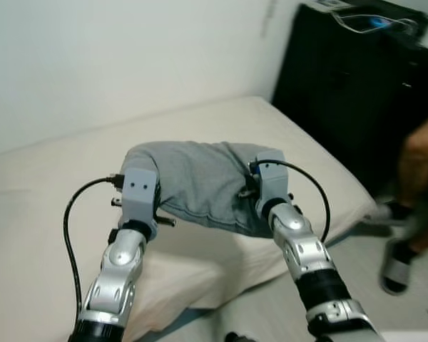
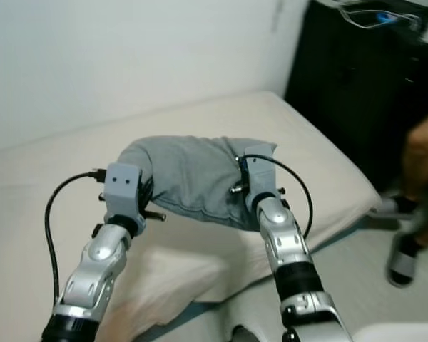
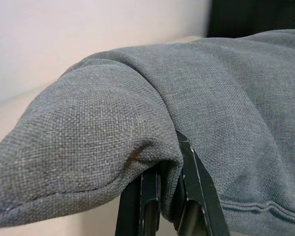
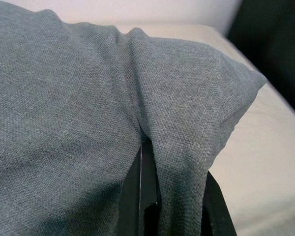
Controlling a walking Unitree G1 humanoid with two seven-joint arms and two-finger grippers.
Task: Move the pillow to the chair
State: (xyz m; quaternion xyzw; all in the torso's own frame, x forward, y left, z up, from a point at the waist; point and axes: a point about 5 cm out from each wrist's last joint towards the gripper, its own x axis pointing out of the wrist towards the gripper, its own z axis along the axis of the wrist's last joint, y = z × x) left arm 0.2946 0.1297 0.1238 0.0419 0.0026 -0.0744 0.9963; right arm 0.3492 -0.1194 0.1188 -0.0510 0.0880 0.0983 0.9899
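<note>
At the centre of the frame, a soft grey woven pillow [image 1: 200, 182] is held above the cream bed [image 1: 50, 214]. Its coarse fabric is pinched at either end by the left claw [image 3: 164, 196] and right claw [image 4: 167, 196], both closed on folds.

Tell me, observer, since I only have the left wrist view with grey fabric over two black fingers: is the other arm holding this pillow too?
Observer: Yes. The right gripper is shut on a fold of the grey pillow at its far end, as the left gripper is at its own.
Operator: Is the pillow lying on anything?
Observer: It hangs between the two arms above the cream bed.
Operator: Anyone nearby?
Observer: A person's leg and sandalled foot show to the robot's right, beside a black cabinet.
</note>
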